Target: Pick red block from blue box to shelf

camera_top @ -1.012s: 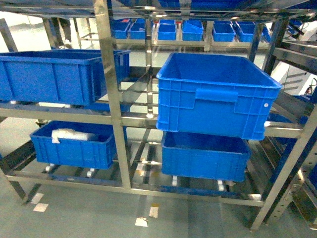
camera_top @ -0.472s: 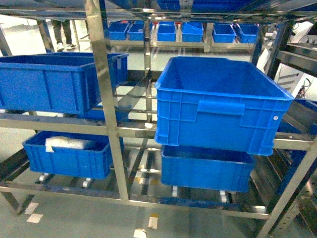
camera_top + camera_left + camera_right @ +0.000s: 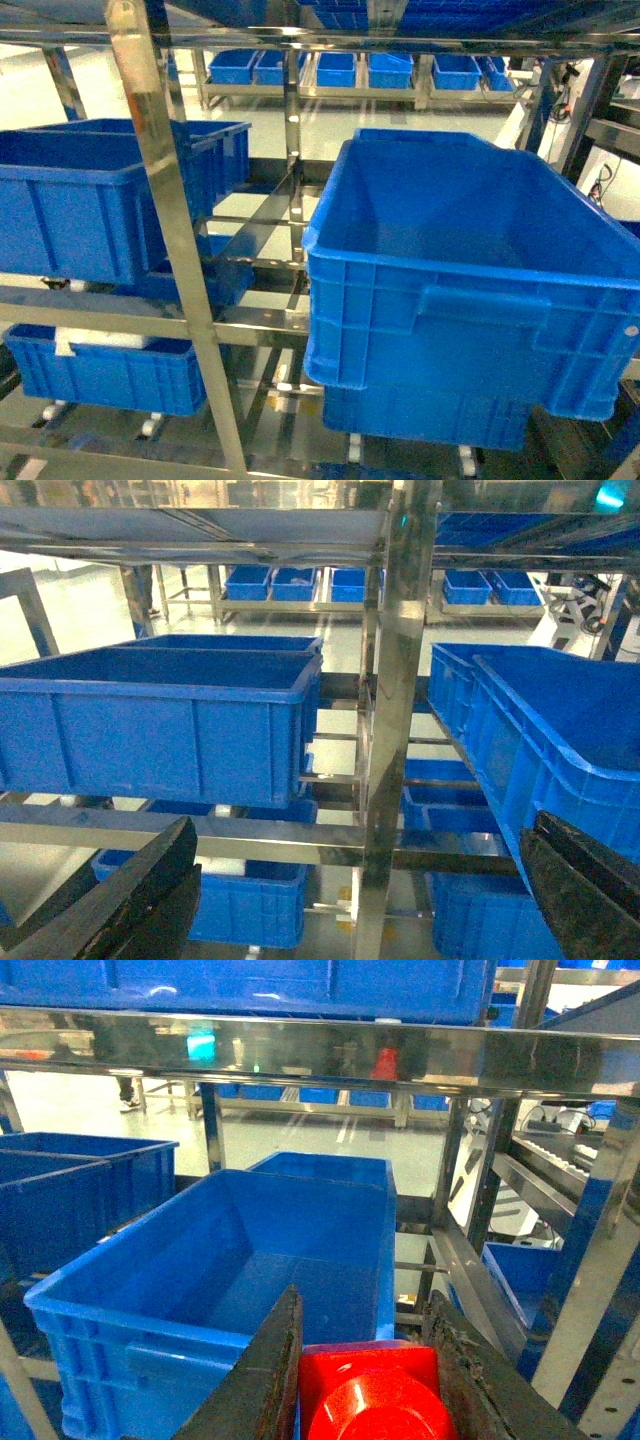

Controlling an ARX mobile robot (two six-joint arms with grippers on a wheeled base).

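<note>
In the right wrist view the red block (image 3: 375,1395) sits clamped between the two dark fingers of my right gripper (image 3: 367,1318), which is shut on it. The block hangs over the near right corner of a big dark blue crate (image 3: 230,1270) on the shelf (image 3: 300,1055). My left gripper (image 3: 362,825) is open, its fingers wide apart and empty, facing a steel upright of the shelf (image 3: 400,680). Neither gripper shows in the head view, which looks at the shelf (image 3: 160,200) from close by. The blue box is in view.
Ribbed dark blue crates fill the tiers: an open empty one at the right (image 3: 460,260), one on the left (image 3: 80,200), more below (image 3: 100,370) and far behind (image 3: 340,68). Steel crossbars (image 3: 250,325) and uprights run between them.
The head view has closed in on the shelf over the last second. The right crate now looms much larger and the left upright has slid leftward in the frame.
</note>
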